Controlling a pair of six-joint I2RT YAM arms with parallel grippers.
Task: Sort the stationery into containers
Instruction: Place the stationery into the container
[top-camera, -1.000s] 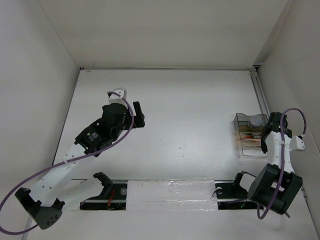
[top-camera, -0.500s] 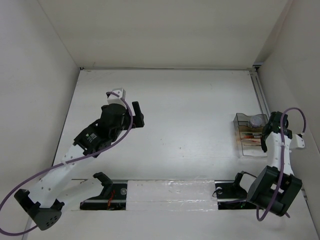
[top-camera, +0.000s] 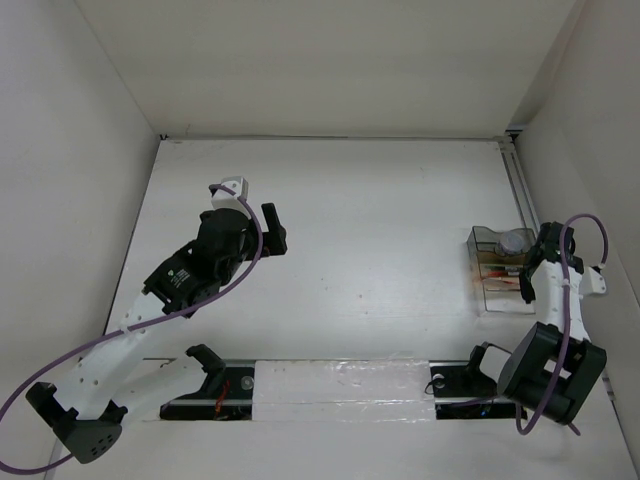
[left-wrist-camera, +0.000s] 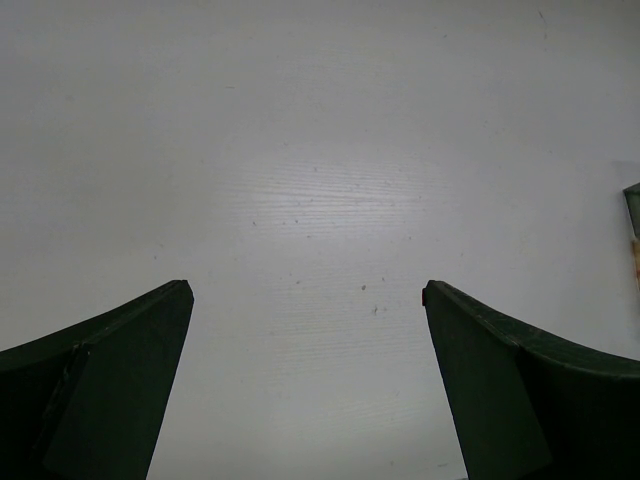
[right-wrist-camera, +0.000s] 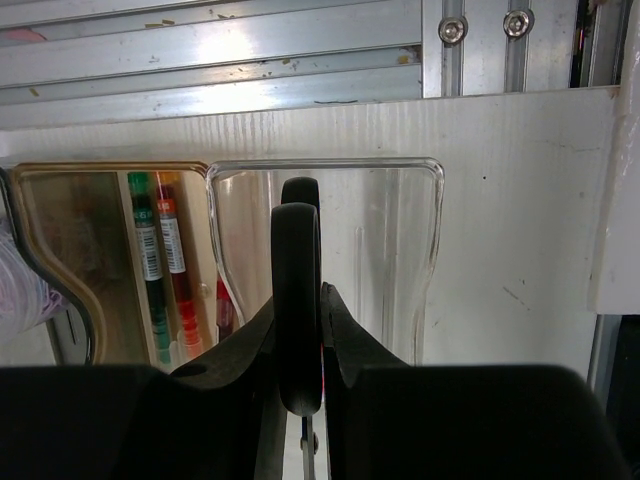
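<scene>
scissors (right-wrist-camera: 298, 300) are showing as black loop handles seen edge-on, standing upright, with a thin sliver of silver blade peeking out below them; the rest of the blades is hiding behind the gripper body

right gripper (right-wrist-camera: 298, 348) is pinching the scissors by the handles, jaws pressing in from both sides

handles are hanging over the left half of the clear box (right-wrist-camera: 390, 260); can't tell if anything is touching its floor

around the clear box:
- amber box (right-wrist-camera: 80, 240) is sitting just left of it, walls touching or nearly so
- green pen (right-wrist-camera: 147, 250) and red-and-dark pen (right-wrist-camera: 171, 245) are lying side by side in the amber box, along the wall facing the clear box
- greyish-purple disc (right-wrist-camera: 18, 285) is poking in at the frame edge, past the amber box, in the smoky box (top-camera: 487, 238)
- aluminium rail (right-wrist-camera: 220, 60) is running just beyond the clear box, off the desk (top-camera: 380, 250) edge

obstructions: the gripper's own black body is blocking the near half of the clear box in the wrist view

left gripper (top-camera: 271, 226) is hovering well apart from the clear box, across the desk, jaws spread wide and gripping nothing, only bare desk showing between them
</scene>
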